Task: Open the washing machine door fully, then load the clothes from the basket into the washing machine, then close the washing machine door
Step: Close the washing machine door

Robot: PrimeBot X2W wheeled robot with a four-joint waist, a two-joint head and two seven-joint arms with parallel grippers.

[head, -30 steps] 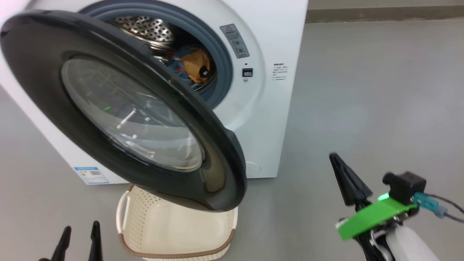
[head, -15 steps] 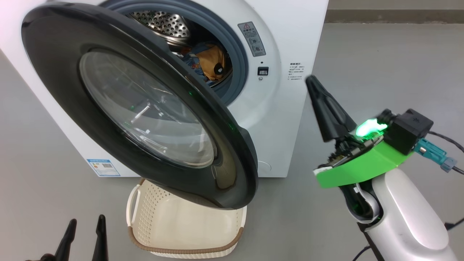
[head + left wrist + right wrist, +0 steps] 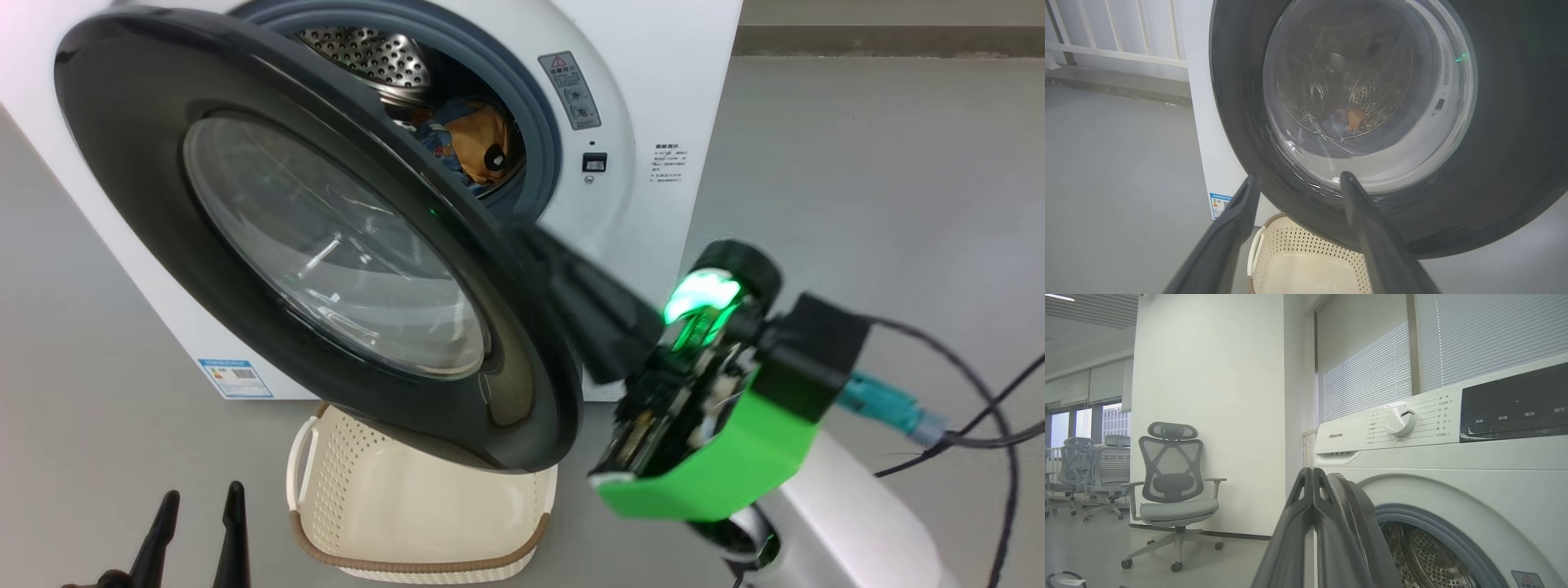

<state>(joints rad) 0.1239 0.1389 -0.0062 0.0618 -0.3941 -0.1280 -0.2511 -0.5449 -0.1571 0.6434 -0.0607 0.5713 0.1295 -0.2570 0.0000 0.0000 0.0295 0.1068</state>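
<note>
Clothes (image 3: 478, 147) lie inside the washing machine (image 3: 653, 82). The basket (image 3: 343, 457), at 6 o'clock of the half-open washing machine door (image 3: 326, 245), looks empty. Right gripper (image 3: 535, 241), fingers pressed together and holding nothing, is at the door's 3 o'clock rim. Left gripper (image 3: 200, 506) is spread wide, empty. Loading appears done and closing remains.
</note>
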